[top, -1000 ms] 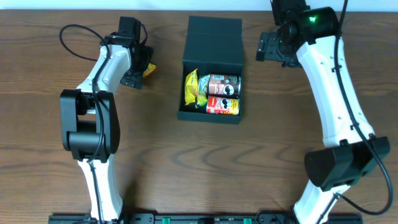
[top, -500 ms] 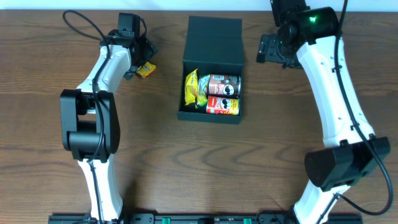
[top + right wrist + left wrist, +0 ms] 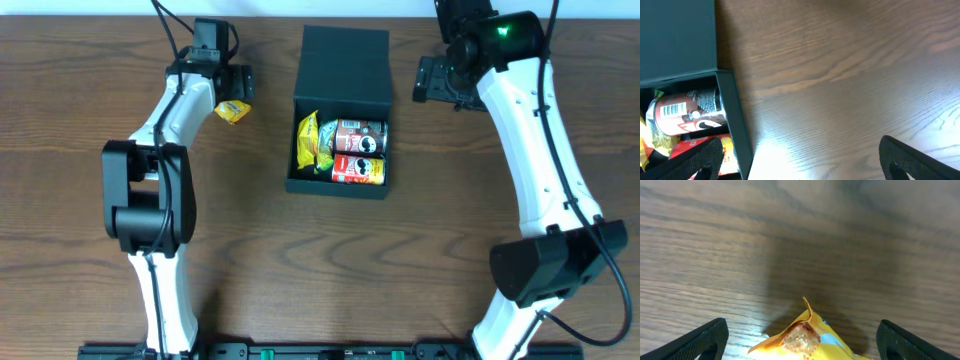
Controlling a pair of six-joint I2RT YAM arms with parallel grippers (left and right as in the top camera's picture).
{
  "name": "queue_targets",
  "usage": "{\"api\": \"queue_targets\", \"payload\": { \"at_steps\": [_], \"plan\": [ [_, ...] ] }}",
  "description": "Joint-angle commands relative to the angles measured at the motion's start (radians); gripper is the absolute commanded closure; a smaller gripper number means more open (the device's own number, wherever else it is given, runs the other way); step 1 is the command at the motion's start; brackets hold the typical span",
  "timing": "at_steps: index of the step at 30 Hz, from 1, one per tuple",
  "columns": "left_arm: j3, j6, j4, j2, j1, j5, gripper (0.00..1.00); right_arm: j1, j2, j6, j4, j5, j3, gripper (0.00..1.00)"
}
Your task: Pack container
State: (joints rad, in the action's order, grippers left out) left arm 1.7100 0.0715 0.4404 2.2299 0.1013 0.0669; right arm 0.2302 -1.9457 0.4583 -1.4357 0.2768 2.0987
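The dark teal container (image 3: pixel 296 150) stands open at the table's middle, its flap lid (image 3: pixel 345 60) folded back. Inside lie a yellow packet (image 3: pixel 308 140), a brown can (image 3: pixel 358 134) and a red-and-yellow can (image 3: pixel 358 171). A small yellow snack packet (image 3: pixel 232 110) lies on the table left of the container. My left gripper (image 3: pixel 228 90) is open just behind it; in the left wrist view the packet (image 3: pixel 805 337) sits between the spread fingers (image 3: pixel 805 345), untouched. My right gripper (image 3: pixel 436 80) is open and empty beside the container's right wall (image 3: pixel 737 130), fingers (image 3: pixel 805 165) wide apart.
The brown wooden table (image 3: pixel 420 250) runs around the container. Its far edge lies just behind both grippers. Both arm bases stand at the near edge.
My left gripper has shifted toward the far edge and a little right, uncovering more of the yellow packet. The right arm and the container have not moved.
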Motion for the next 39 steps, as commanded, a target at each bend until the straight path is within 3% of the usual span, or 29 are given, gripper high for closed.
{"api": "queue_targets", "payload": {
  "at_steps": [1, 14, 17, 19, 23, 28, 36, 39],
  "plan": [
    [0.010, -0.049, 0.014, 0.047, 0.008, 0.000, 0.04, -0.009, 0.032, -0.015, -0.006, 0.003, 0.018, 0.01],
    [0.010, -0.045, 0.159, 0.059, 0.011, -0.005, 0.04, -0.009, 0.032, -0.014, -0.035, 0.003, 0.018, 0.01],
    [0.010, -0.037, 0.156, 0.059, 0.011, -0.005, 0.00, -0.008, 0.032, -0.014, -0.035, 0.003, 0.018, 0.01],
    [0.010, -0.014, 0.149, 0.059, 0.011, -0.005, 0.09, -0.008, 0.032, -0.014, -0.035, 0.003, 0.018, 0.01],
    [0.010, 0.044, 0.148, 0.059, 0.011, -0.005, 0.12, -0.008, 0.032, -0.015, -0.042, -0.011, 0.018, 0.01],
    [0.010, 0.076, 0.149, 0.059, 0.011, -0.008, 0.25, -0.008, 0.032, -0.014, -0.042, -0.023, 0.018, 0.01],
    [0.010, 0.146, 0.156, 0.059, 0.011, -0.008, 0.28, -0.008, 0.032, -0.015, -0.042, -0.023, 0.018, 0.01],
    [0.010, 0.146, 0.152, 0.059, 0.011, -0.008, 0.34, -0.008, 0.032, -0.015, -0.044, -0.023, 0.018, 0.01]
  ]
}}
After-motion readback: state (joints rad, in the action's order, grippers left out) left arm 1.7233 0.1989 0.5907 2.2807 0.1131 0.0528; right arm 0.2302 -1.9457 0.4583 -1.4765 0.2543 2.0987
